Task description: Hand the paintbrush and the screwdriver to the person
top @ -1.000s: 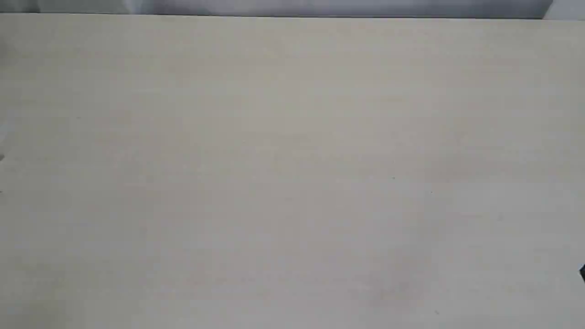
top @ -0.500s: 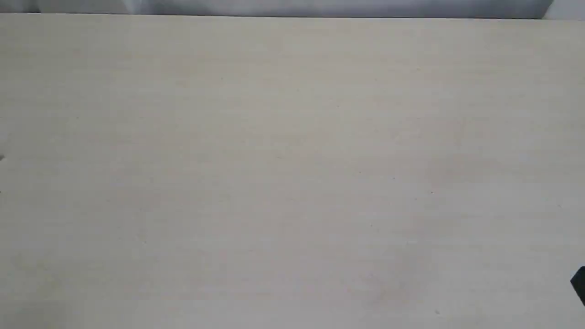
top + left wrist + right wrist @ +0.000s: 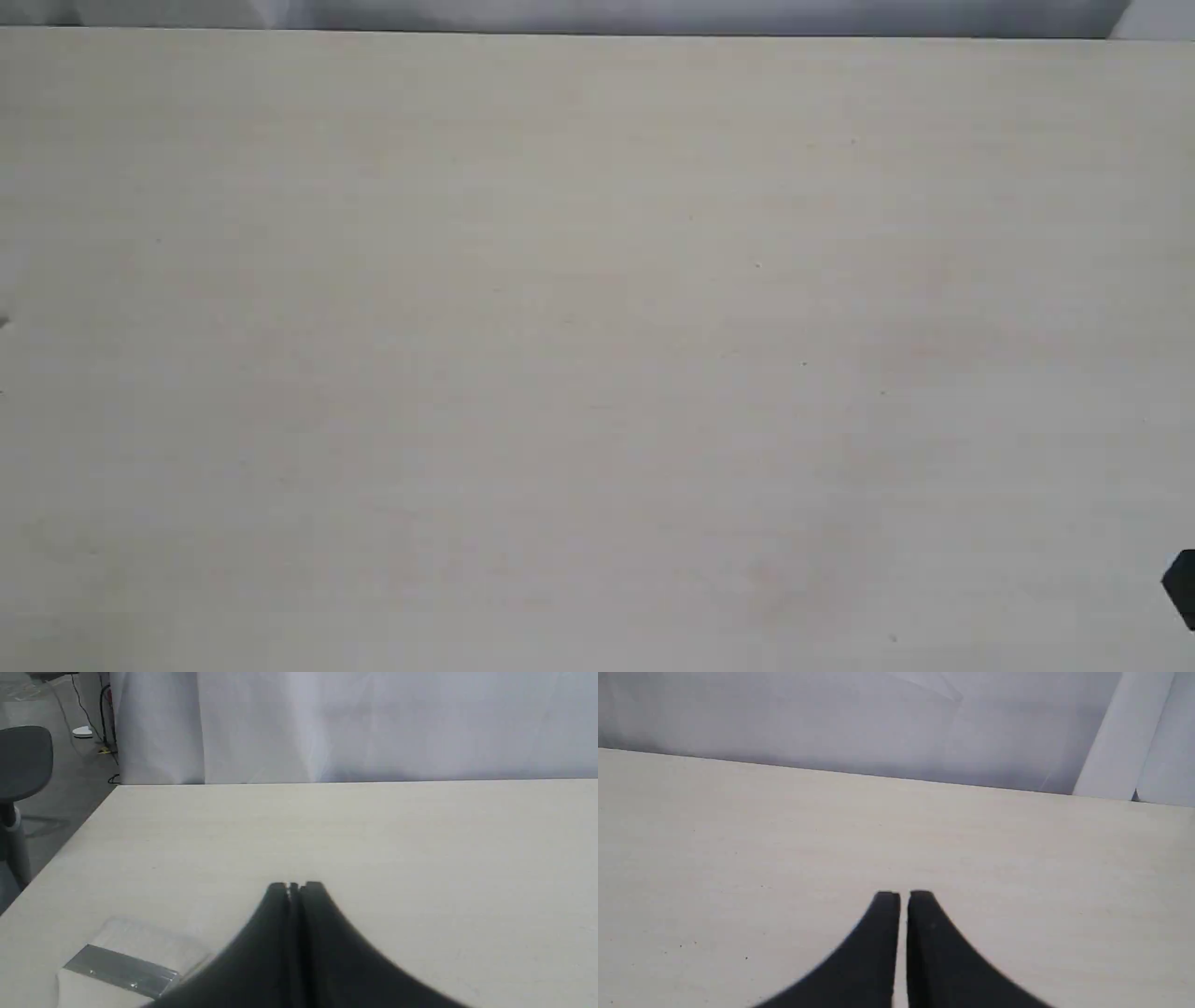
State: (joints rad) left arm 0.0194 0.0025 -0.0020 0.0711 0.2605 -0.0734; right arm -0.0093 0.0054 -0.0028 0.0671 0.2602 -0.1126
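One paintbrush (image 3: 122, 970) shows, and only in the left wrist view. It lies flat on the table (image 3: 597, 336) just beside the left gripper (image 3: 294, 885), partly hidden behind the gripper's black body. Its ferrule is a wide band of dull silver metal. A soft, off-white, blurred patch that looks like bristles is on one side of the band, and a pale, smooth stretch is on the other.

One grey chair (image 3: 23, 760) with a rounded back stands on the floor off the table's corner, and one white cloth curtain (image 3: 373, 723) hangs in folds behind the far edge.

Two grippers are in view, both matte black with curved, tapering fingers. The left gripper's jaws are pressed together with nothing between them. The one table is a broad, pale, cream-coloured slab with faint grain and a few tiny specks. The right gripper (image 3: 903, 893) hovers over it with its jaws drawn nearly together, a thin slit between them, holding nothing. One small black angular shape (image 3: 1181, 588) cuts into the exterior view's right edge; what it belongs to cannot be told.
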